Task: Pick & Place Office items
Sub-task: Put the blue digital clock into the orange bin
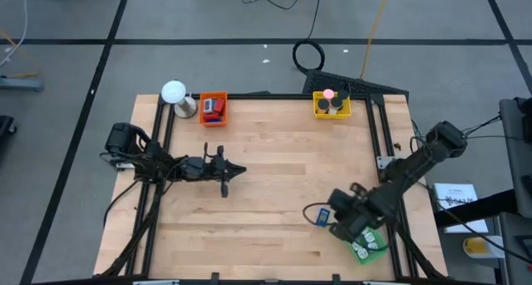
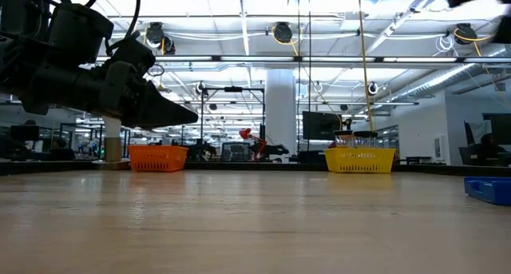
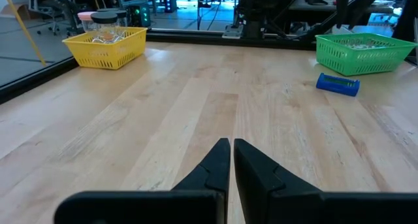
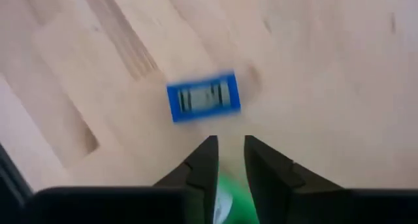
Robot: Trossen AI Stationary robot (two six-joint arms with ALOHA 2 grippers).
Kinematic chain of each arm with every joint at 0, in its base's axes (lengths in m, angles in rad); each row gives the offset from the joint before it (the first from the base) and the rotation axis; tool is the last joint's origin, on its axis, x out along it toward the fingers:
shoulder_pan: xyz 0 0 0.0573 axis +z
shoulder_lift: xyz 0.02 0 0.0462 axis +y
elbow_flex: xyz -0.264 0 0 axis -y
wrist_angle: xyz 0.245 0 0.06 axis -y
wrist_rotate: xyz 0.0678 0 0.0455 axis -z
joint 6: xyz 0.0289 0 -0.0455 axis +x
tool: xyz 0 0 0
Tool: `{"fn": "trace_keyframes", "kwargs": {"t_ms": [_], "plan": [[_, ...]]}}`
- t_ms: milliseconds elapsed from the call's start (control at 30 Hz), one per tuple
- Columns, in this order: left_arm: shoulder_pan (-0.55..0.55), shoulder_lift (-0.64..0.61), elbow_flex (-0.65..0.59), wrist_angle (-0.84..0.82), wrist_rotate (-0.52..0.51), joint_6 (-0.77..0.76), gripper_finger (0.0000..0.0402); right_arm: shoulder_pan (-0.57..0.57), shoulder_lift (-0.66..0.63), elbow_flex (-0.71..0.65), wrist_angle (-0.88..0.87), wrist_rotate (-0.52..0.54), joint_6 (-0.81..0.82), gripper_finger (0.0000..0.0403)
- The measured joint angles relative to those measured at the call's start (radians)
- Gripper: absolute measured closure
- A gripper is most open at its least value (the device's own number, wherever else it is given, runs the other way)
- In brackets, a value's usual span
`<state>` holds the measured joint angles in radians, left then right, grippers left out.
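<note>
A small blue rectangle (image 1: 322,217) with a black-and-white label lies flat on the wood near the table's near right, also seen in the right wrist view (image 4: 202,96) and the left wrist view (image 3: 337,83). My right gripper (image 1: 345,224) hangs just right of it, pointing steeply down, over the edge of the green tray (image 1: 370,245). Its fingers (image 4: 228,145) stand a narrow gap apart with nothing between the tips. Green shows through the gap farther back. My left gripper (image 1: 237,170) waits at the table's left, shut and level (image 3: 232,145).
An orange tray (image 1: 214,108) with blue and red pieces and a yellow tray (image 1: 332,105) with a pink roll and black discs stand along the far edge. A white ball-topped object (image 1: 174,94) stands at the far left. Bare wood lies between the arms.
</note>
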<state>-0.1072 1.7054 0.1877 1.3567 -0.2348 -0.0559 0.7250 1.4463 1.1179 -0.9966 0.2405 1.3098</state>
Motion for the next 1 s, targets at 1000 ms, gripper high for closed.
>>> {"fn": "trace_keyframes", "kwargs": {"t_ms": [1000], "plan": [[0.0,0.0,0.0,0.0,0.0,0.0,0.0376,-0.127,0.29,0.0,0.277,-0.321,-1.094,0.0402]]}}
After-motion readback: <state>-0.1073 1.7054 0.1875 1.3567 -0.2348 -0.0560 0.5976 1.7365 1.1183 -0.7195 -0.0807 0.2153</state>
